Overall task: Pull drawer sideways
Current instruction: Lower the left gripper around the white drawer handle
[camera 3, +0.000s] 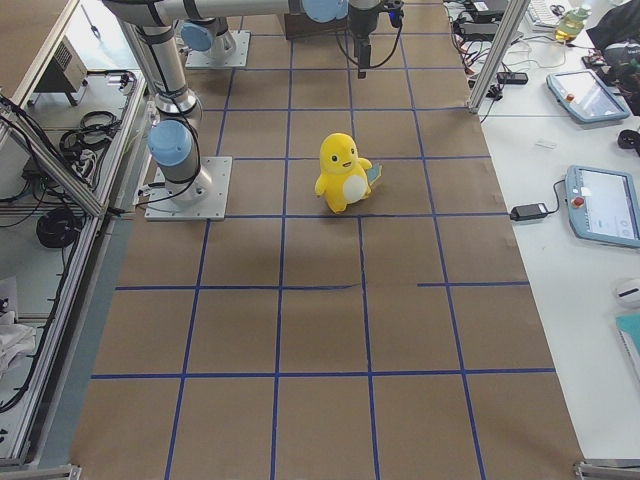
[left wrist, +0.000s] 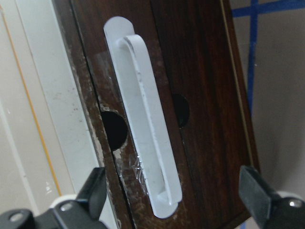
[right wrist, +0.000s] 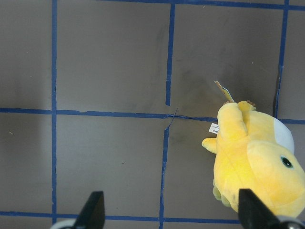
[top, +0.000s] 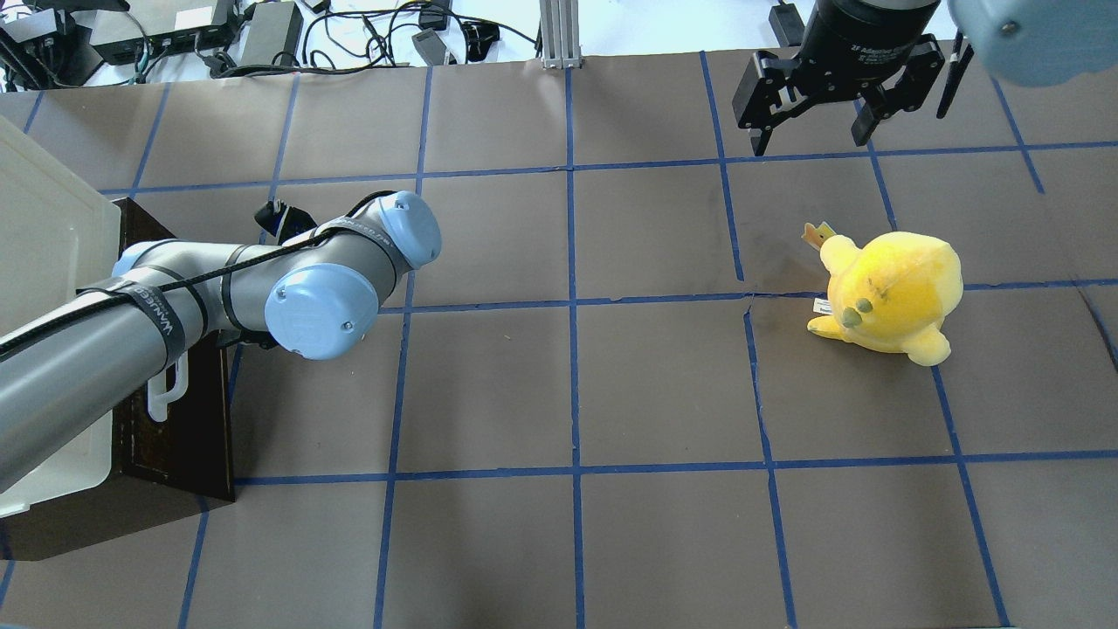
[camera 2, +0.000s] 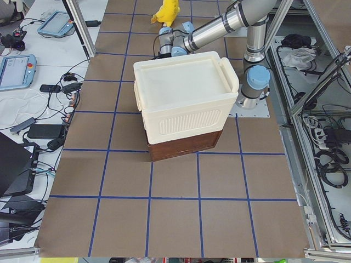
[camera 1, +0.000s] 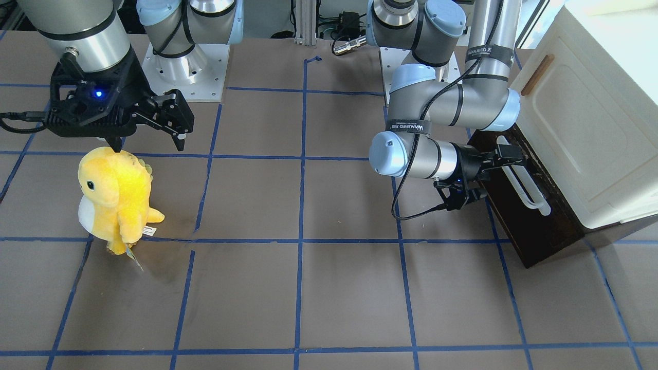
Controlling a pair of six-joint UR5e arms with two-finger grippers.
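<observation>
The dark brown drawer (camera 1: 534,231) sits under the cream cabinet (camera 1: 591,128) at the table's end on my left. Its long white bar handle (camera 1: 522,180) faces the table's middle. My left gripper (camera 1: 497,173) is open, close in front of the handle, one finger on each side and not touching it. In the left wrist view the handle (left wrist: 143,124) runs up the dark drawer front (left wrist: 205,95), with my open left gripper (left wrist: 172,174) at its lower end. From overhead the left arm hides most of the handle (top: 166,393). My right gripper (camera 1: 149,146) is open and empty.
A yellow plush toy (camera 1: 115,198) stands on the brown papered table just below my right gripper (top: 810,138); it also shows in the right wrist view (right wrist: 257,162). The cabinet door has a small wooden handle (camera 1: 537,74). Blue tape lines (camera 1: 300,205) grid the table.
</observation>
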